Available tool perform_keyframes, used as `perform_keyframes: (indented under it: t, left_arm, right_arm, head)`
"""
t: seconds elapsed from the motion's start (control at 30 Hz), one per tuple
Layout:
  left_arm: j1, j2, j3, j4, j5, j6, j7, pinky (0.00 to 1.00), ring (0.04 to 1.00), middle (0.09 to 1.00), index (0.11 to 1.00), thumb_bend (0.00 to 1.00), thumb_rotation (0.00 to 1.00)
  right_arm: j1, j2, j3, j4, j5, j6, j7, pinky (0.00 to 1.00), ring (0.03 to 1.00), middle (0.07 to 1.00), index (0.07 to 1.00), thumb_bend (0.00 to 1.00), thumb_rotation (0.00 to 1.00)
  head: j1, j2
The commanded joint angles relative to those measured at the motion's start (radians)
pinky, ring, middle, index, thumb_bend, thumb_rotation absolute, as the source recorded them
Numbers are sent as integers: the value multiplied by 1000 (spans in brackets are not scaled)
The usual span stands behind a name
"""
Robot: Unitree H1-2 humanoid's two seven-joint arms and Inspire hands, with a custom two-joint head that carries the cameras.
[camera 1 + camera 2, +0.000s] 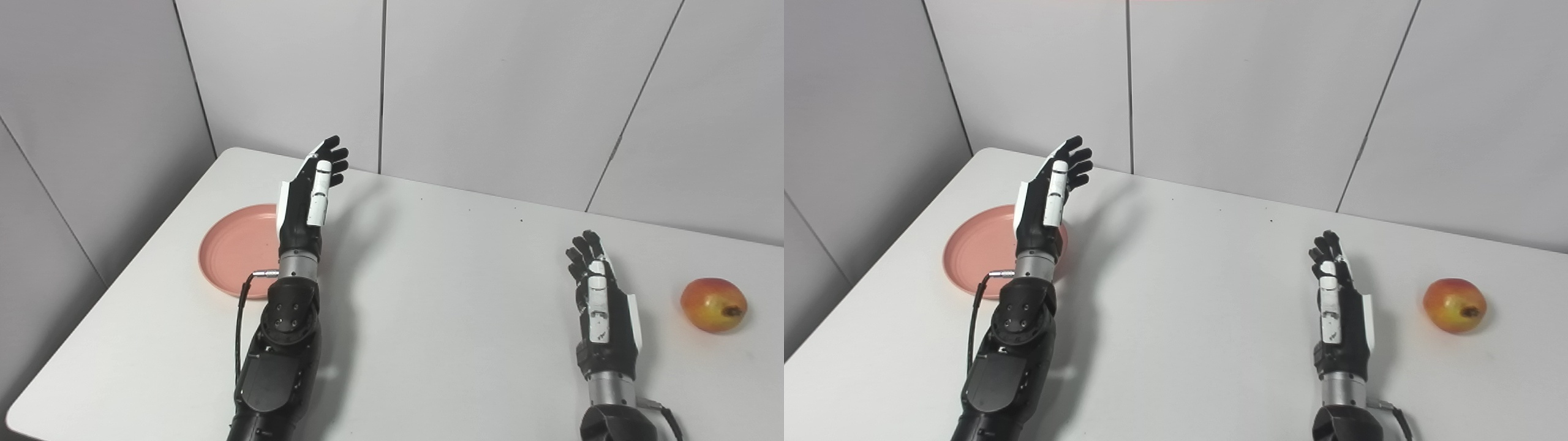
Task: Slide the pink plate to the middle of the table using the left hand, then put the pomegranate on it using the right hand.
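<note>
A pink plate (236,248) lies flat on the left part of the white table (429,294). My left hand (311,190) is raised above the plate's right edge, open, fingers stretched toward the wall and holding nothing; its wrist hides part of the plate's right rim. A red and yellow pomegranate (713,304) rests on the table at the far right. My right hand (600,306) hovers low to the left of the fruit, a hand's width away, open and empty.
The table's left edge (110,288) runs just beyond the plate. Grey wall panels (490,92) stand behind the far edge. A black cable (242,318) loops from my left wrist down the forearm.
</note>
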Motion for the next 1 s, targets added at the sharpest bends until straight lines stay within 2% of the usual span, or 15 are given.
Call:
perform_keyframes:
  t: [0.0, 0.27, 0.5, 0.67, 0.97]
  left_arm:
    - [-57, 33, 13, -28, -20, -6, -9, 799, 792, 798, 784, 554, 1000]
    - [-64, 88, 50, 0, -60, -17, -7, 773, 783, 786, 768, 485, 1000]
    - [-61, 135, 90, 4, -62, 57, 12, 819, 791, 774, 748, 460, 1000]
    - [-61, 157, 122, 20, -83, 74, 7, 840, 798, 775, 746, 455, 1000]
    - [-47, 198, 144, 37, -110, 53, -6, 762, 772, 778, 763, 475, 1000]
  right_arm:
    - [39, -20, -10, 32, 1, -18, 17, 957, 916, 916, 915, 594, 926]
    - [38, -21, -12, 30, 0, -16, 23, 964, 922, 920, 916, 594, 922]
    - [36, -23, -11, 28, 4, -3, 28, 980, 931, 926, 923, 604, 936]
    - [36, -20, -12, 28, 3, -7, 25, 967, 928, 924, 923, 602, 944]
    - [33, -23, -13, 31, 0, -3, 24, 974, 927, 923, 923, 602, 946]
  head:
    - [-1, 1]
    - [4, -2]
    - [5, -3]
    - [5, -4]
    - [8, -3]
